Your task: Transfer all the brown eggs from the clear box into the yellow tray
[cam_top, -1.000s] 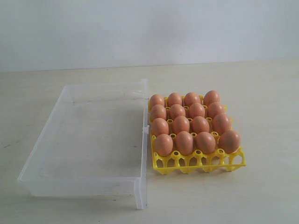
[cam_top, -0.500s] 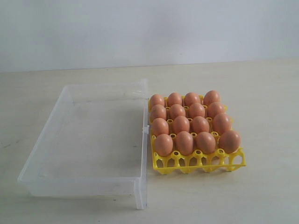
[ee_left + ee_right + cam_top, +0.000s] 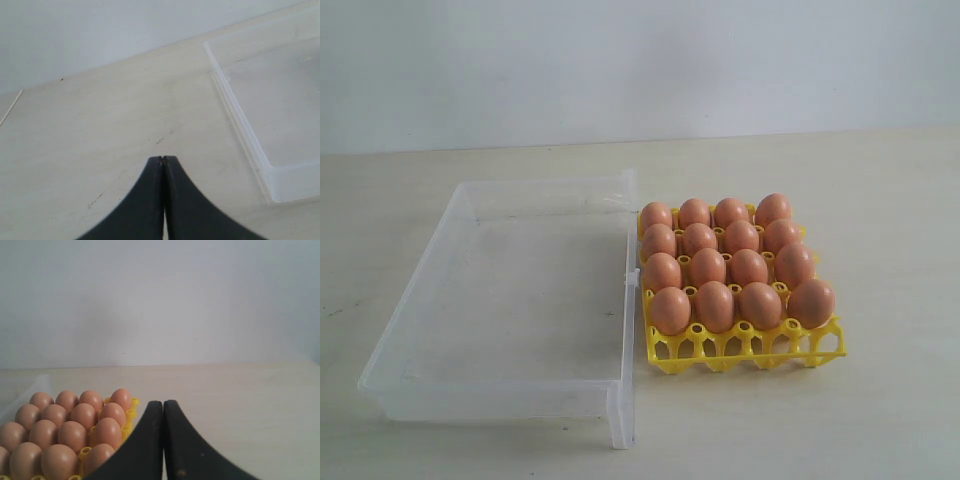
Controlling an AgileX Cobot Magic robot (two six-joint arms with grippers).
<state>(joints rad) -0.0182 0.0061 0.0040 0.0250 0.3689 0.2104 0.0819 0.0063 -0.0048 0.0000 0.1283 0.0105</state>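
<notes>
Left fingers [image 3: 145,205] and right fingers [image 3: 147,445] pressed together.
Eggs [image 3: 715,305] fill the tray [image 3: 658,350]; box [image 3: 500,400] beside it, maybe touching.

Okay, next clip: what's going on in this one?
Nothing is being handled at this moment. The clear box has no eggs in it, and sixteen brown eggs sit in the yellow tray right beside it, in four rows of four. The left end effector and the right end effector are both shut, hold nothing, and are out of the exterior view. The transfer looks finished.
</notes>
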